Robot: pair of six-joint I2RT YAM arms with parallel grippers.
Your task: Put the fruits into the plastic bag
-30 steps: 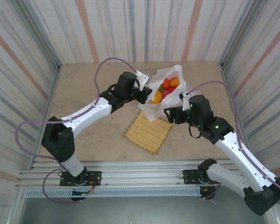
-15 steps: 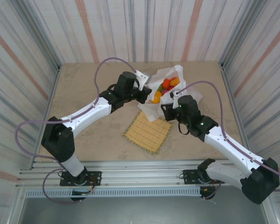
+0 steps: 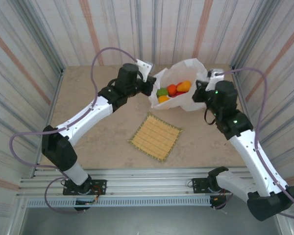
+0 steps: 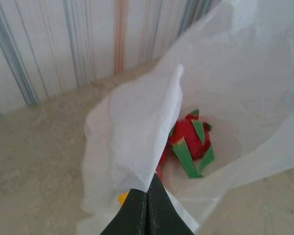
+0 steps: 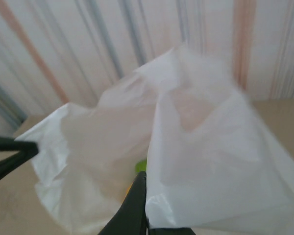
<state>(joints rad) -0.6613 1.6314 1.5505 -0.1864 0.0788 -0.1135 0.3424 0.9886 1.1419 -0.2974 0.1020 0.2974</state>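
Note:
The white plastic bag [image 3: 188,73] hangs open between both arms at the back of the table. Inside it lie several fruits: a green one [image 3: 161,92], an orange [image 3: 172,89], a yellow-orange one [image 3: 184,86]. My left gripper [image 3: 151,87] is shut on the bag's left rim; in the left wrist view the film [image 4: 137,127] rises from the pinched fingertips [image 4: 148,188], with the dragon fruit [image 4: 191,139] behind it. My right gripper [image 3: 198,93] is shut on the right rim, and bag film [image 5: 210,166] lies against its dark finger [image 5: 137,210].
A square woven straw mat [image 3: 156,137] lies bare on the table in front of the bag. Striped walls close in the back and both sides. The left gripper's tip [image 5: 10,149] shows across the bag in the right wrist view.
The right gripper has closed on the bag's right rim and swung right and back. The left arm moved back too. The bag now hangs spread wider, farther from the mat.

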